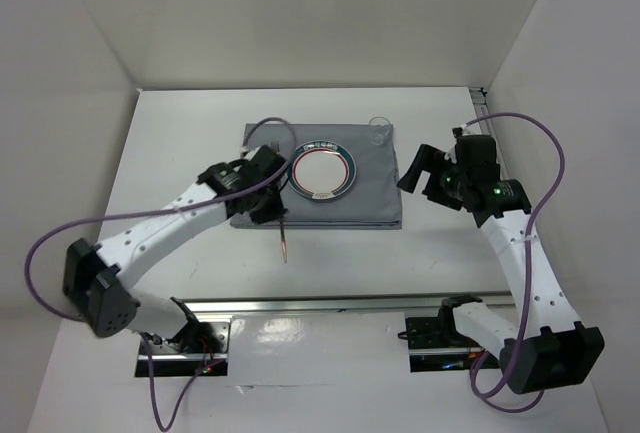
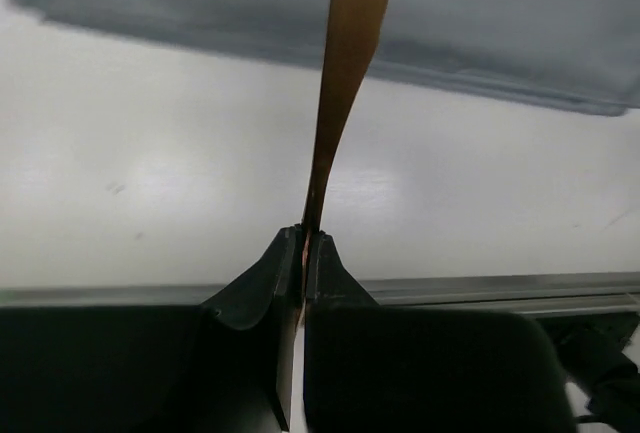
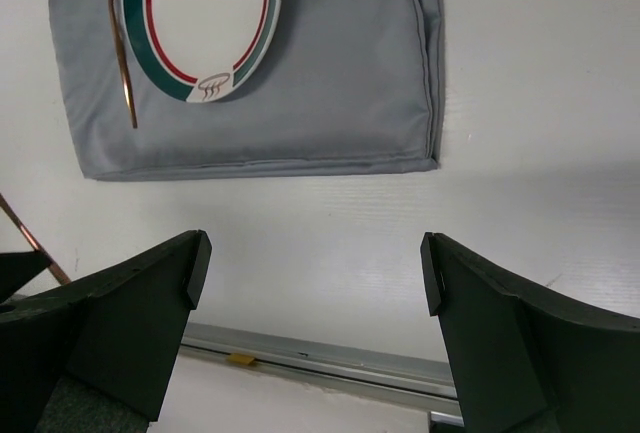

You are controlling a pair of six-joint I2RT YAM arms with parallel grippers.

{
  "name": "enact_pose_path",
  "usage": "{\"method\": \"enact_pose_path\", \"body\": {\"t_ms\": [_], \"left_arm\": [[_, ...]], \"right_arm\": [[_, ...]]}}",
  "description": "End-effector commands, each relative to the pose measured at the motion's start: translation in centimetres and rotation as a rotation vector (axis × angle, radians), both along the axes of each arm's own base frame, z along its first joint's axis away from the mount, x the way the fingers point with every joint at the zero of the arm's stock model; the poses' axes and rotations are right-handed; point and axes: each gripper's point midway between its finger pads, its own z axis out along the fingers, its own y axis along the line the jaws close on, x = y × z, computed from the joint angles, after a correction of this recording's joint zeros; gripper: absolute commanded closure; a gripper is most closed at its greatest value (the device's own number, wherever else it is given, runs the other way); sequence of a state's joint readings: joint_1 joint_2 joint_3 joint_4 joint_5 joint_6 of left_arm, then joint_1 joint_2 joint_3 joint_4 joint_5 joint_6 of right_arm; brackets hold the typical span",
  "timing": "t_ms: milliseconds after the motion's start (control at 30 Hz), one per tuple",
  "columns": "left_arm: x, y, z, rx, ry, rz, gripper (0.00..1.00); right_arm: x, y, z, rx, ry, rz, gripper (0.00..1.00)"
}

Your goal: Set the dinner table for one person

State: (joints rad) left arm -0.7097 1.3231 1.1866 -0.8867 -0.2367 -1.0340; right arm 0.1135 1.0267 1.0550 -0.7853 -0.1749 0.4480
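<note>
The dinner table point(image 3: 530, 103) bears mat point(image 3: 330, 103), plate point(image 3: 205, 13), fork point(image 3: 118, 43); left fingers point(image 2: 250, 293) pinch utensil point(image 2: 350, 53).

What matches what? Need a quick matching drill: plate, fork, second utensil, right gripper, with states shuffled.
Things:
1. plate
2. fork
3. second utensil
4. right gripper

States:
A. jaws wide open, holding nothing
B. green and red rim
C. clamped in the left gripper
D. lying on the grey mat beside the plate

Pairs: 1-B, 2-D, 3-C, 4-A
</note>
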Motion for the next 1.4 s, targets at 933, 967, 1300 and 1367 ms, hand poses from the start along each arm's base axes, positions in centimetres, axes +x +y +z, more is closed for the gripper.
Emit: {"method": "enact_pose_path", "body": {"t_ms": [933,967,1300,1367], "left_arm": [[19.9,-26.0,-6.9,-0.403,-0.006,-0.444,1.0],[19.8,-26.0,-7.7,-0.397,0.005,-0.442,1.0],[21.8,-25.8,-10.2,-0.46,0.033,-0.401,1.0],[22.3,-25.5,-10.1,-0.464,0.016,-0.419,0.9]], "right_arm": [[-2.1,-3.1,2.3,-0.117,-0.064,-0.104,0.0],[-2.1,-3.1,2.3,-0.124,-0.066,-0.098,0.0],[-2.1,-3.1,2.3,-0.125,-0.066,-0.099,0.0],[-2.3,-3.1,2.1,-0.126,-0.057,-0.099,0.0]]}}
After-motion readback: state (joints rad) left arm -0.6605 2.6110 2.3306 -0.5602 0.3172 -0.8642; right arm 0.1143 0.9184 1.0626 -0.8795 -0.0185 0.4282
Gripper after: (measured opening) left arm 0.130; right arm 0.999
